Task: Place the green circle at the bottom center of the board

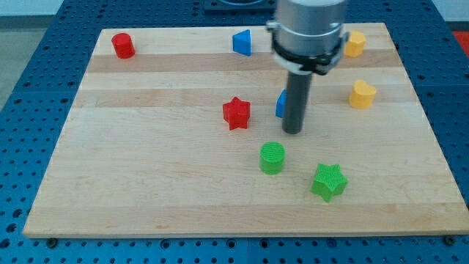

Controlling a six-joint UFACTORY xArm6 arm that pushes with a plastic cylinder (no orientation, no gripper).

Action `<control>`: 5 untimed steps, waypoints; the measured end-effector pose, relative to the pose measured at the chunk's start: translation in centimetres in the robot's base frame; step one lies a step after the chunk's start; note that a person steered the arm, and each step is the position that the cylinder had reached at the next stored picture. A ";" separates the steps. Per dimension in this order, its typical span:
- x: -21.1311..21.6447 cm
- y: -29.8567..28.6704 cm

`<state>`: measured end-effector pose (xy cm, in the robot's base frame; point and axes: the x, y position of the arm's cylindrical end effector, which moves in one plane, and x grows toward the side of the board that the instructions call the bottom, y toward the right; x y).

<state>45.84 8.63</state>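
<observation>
The green circle [272, 157] is a short green cylinder on the wooden board [146, 183], right of centre and a little above the view's bottom edge of the board. My tip [292, 131] is just above and to the right of it, a short gap away. The dark rod hides most of the blue cube [280, 104] behind it.
A green star [328, 181] lies to the lower right of the circle. A red star [236, 113] is at centre. A red cylinder [122, 45], a blue triangle [242, 42] and a yellow block [355, 43] line the top. Another yellow block [362, 94] sits at the right.
</observation>
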 end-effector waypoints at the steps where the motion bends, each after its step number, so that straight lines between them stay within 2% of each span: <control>1: 1.7 -0.7; 4: 3.8 -5.2; 5: 4.0 -5.1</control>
<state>49.83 3.55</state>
